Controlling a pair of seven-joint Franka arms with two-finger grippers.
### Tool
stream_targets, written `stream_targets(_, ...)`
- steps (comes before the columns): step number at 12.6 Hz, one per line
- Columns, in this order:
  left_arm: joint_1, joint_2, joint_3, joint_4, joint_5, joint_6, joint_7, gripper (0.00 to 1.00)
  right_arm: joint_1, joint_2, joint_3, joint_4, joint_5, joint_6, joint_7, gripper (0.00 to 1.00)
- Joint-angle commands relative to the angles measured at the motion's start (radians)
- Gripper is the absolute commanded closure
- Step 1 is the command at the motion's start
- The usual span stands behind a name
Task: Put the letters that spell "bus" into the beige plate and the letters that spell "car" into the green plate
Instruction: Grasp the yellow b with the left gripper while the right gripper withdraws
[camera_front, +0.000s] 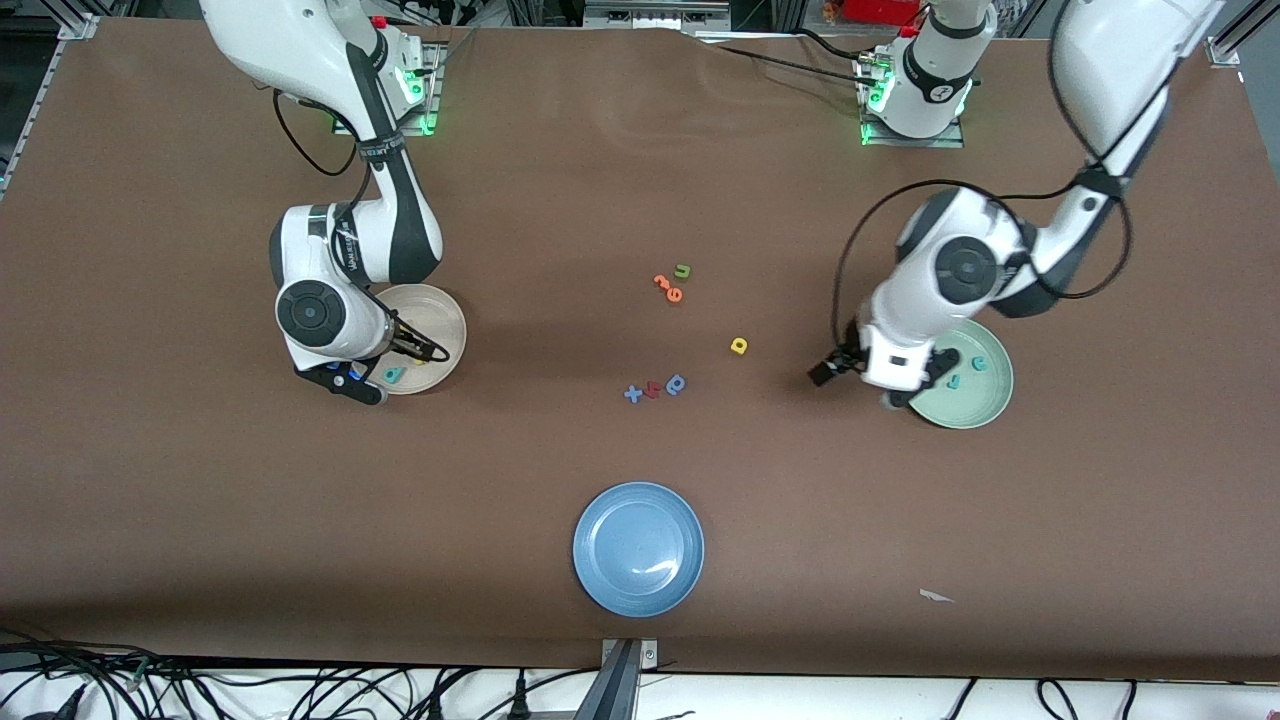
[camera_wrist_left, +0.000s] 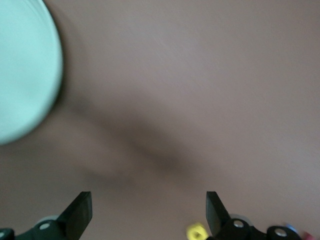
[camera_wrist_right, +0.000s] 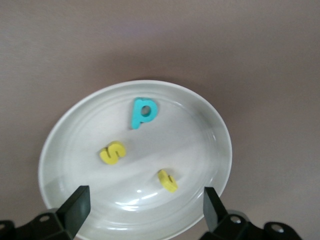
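The beige plate (camera_wrist_right: 75, 135) holds the teal "b" (camera_wrist_right: 143, 112), the yellow "s" (camera_wrist_right: 113, 152) and the yellow "u" (camera_wrist_right: 168, 180). My right gripper (camera_wrist_right: 144, 210) hangs open just over that plate's rim (camera_front: 450, 330), with nothing between its fingers. The green plate (camera_front: 985, 405) carries the teal "c" (camera_front: 978, 364) and the teal "r" (camera_front: 953, 381). My left gripper (camera_wrist_left: 148, 215) is open and empty over bare table beside the green plate (camera_wrist_left: 25, 70). The yellow "a" (camera_front: 739, 346) lies on the table mid-way between the plates, and shows as a yellow blur (camera_wrist_left: 196, 231) by one left finger.
An olive "u" (camera_front: 683, 271) and orange pieces (camera_front: 667, 288) lie mid-table. A blue cross (camera_front: 633, 394), a red piece (camera_front: 653, 389) and a blue round letter (camera_front: 676, 384) sit nearer the camera. A blue plate (camera_front: 638, 548) stands near the front edge, a white scrap (camera_front: 935, 596) beside it.
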Motion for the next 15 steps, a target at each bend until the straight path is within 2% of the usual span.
stream_targets(1,-0.131,0.098,0.052,0.067,0.058,0.028,-0.142,0.00,0.004,-0.050,0.005,0.072,0.017,-0.101,-0.030,0.00)
stream_targets(3,-0.257,0.138,0.130,0.103,0.109,0.030,-0.236,0.00,0.003,-0.068,0.002,0.182,0.016,-0.249,-0.078,0.00)
stream_targets(5,-0.318,0.187,0.169,0.143,0.110,0.031,-0.257,0.00,-0.002,-0.067,-0.006,0.302,0.016,-0.357,-0.180,0.00)
stream_targets(7,-0.337,0.195,0.169,0.145,0.110,0.031,-0.274,0.00,-0.002,-0.068,-0.029,0.386,0.012,-0.422,-0.240,0.00)
stream_targets(9,-0.351,0.207,0.169,0.145,0.112,0.031,-0.291,0.02,-0.004,-0.068,-0.090,0.475,0.012,-0.498,-0.372,0.00)
stream_targets(11,-0.354,0.230,0.172,0.145,0.112,0.031,-0.290,0.10,-0.028,-0.143,-0.086,0.480,-0.012,-0.499,-0.420,0.00)
stream_targets(12,-0.352,0.232,0.172,0.142,0.112,0.031,-0.291,0.16,-0.090,-0.180,-0.042,0.477,-0.032,-0.497,-0.426,0.00)
stream_targets(14,-0.343,0.232,0.170,0.142,0.112,0.031,-0.291,0.54,-0.250,-0.229,0.143,0.477,-0.114,-0.486,-0.425,0.00)
stream_targets(15,-0.343,0.232,0.170,0.142,0.112,0.031,-0.290,0.63,-0.351,-0.266,0.247,0.473,-0.127,-0.464,-0.425,0.00)
